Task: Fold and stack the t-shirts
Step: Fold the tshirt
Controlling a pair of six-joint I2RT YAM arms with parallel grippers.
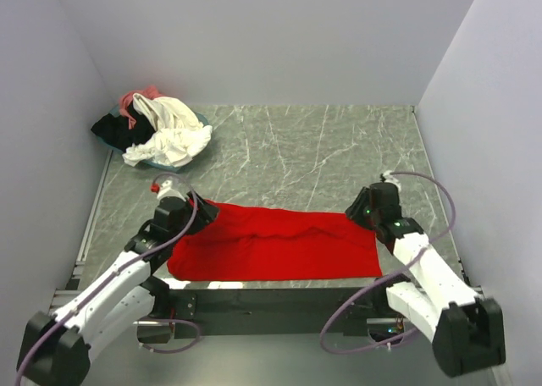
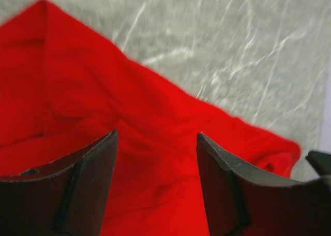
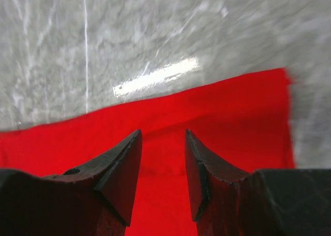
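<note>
Far left corner first: a heap of t-shirts [image 1: 165, 136] sits bunched on the teal-rimmed tray [image 1: 155, 163]. Cream-white cloth lies on top, black spills off the left side and a bit of pink shows at the back, none of it folded.

Coming forward, the left tool [image 1: 196, 212] is down at the left far corner of the red t-shirt [image 1: 275, 242]. From the left wrist view the left tool [image 2: 158, 187] is released, its two dark fingers [image 2: 88, 189] spread wide with nothing pinched between them. Rumpled red cloth fills the gap below, and that cloth's edge runs diagonally across the marbled grey bench [image 2: 248, 44].

Across the middle, the red t-shirt lies as one long flat band along the near edge of the bench [image 1: 296, 149], well apart from the heap. It stretches from one arm to the other, with a soft crease running lengthwise.

Over on the right, the right tool [image 1: 362, 212] hovers at the shirt's far right corner. The wrist view shows the right tool [image 3: 163, 168] released as well, jaws parted somewhat narrower than the left pair and gripping nothing. Smooth red cloth [image 3: 232, 117] lies beneath, and its right edge is in sight against the bench
</note>
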